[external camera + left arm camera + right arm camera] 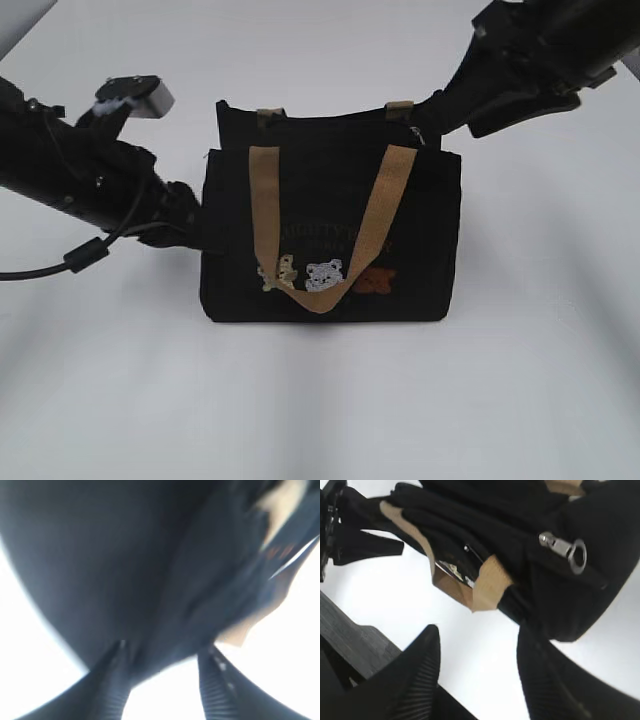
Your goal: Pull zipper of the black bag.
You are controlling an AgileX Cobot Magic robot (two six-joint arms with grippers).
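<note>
Exterior view, angled down at a white table (pixel 320 420). At centre, standing upright, the black bag (pixel 330 235): small, boxy, dark fabric, with a tan webbing handle (pixel 330 225) drooping in a loop over the front face. Around the bottom of the loop, three small bear patches (pixel 325 275) in cream, grey and brown. At the bag's left side, the left arm (pixel 85 185), dark and slanted, its tip pressed against the bag's left edge; the left gripper (pixel 198 228) itself lost against the black fabric here. At the top right, the right arm (pixel 530 55), coming down toward the bag's upper right corner, with the right gripper (pixel 432 118) just at the bag's top edge. Zip line along the top too dark to make out from here.

Left wrist view, heavily blurred. Filling most of the frame, dark bag fabric (pixel 125 565). At the bottom, two ribbed fingers (pixel 112 690) of the left gripper (pixel 165 662), set apart, with a fold of the bag's fabric reaching down between them; whether actually clamped on it, cannot tell.

Right wrist view. Bag (pixel 520 535) seen close, tilted across the upper frame, tan handle webbing (pixel 487 582) crossing it. At the upper right, the zipper (pixel 565 550): silver ring pull on a clasp, lying flat on the black fabric. Lower down, the right gripper (pixel 480 645), jaws spread wide, ribbed fingers (pixel 417 680) empty, white table showing between them; one finger just beside the bag's lower edge, the pull well above both.
</note>
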